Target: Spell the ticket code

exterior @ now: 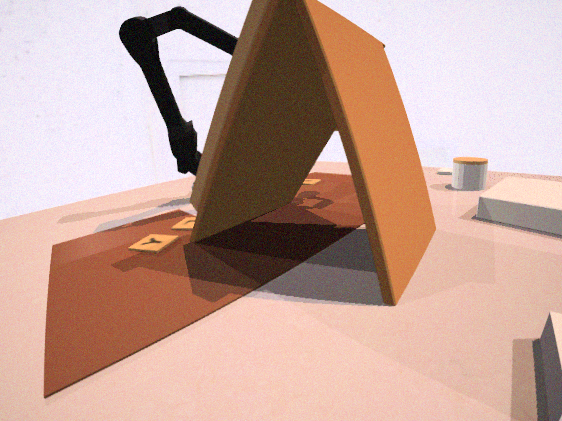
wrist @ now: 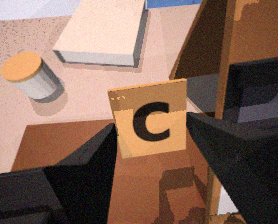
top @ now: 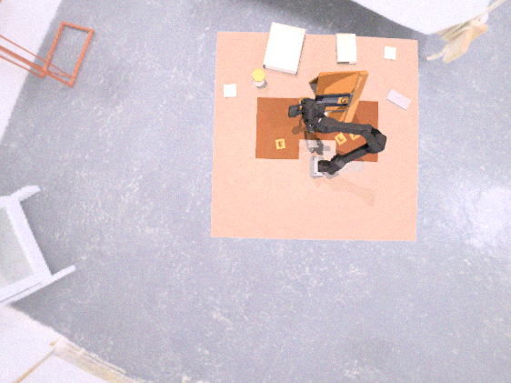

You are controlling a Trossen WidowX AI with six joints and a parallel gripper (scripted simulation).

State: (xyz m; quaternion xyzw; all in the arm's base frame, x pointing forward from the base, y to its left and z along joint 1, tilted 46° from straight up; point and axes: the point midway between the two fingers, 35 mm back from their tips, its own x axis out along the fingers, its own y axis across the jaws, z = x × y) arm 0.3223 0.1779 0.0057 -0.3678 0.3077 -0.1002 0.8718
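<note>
My gripper [wrist: 150, 122] is shut on the C tile [wrist: 170, 142], which stands upright between the fingertips, its letter facing the wrist camera. It is just left of the tilted board [top: 360, 93] [exterior: 400, 136] [wrist: 225, 55], above the brown mat. The dark rail [top: 328, 101] [wrist: 250, 92] on the board holds a tile [top: 344, 100] that looks like G. An L tile [top: 340, 138] [exterior: 185, 223] and a Y tile [top: 354, 136] [exterior: 153, 243] lie in front of the board. Another tile [top: 280, 144] [exterior: 312, 182] lies at the left; its letter is unclear. The ticket's print is not readable.
The brown mat [top: 273, 124] [exterior: 85, 321] lies under the tiles. A yellow-lidded jar [top: 258, 77] [exterior: 470, 173] [wrist: 30, 75] and a large white box [top: 285, 48] [wrist: 102, 30] stand behind left. A smaller box [top: 346, 48] stands behind the board. A pale slab [top: 398, 99] lies right.
</note>
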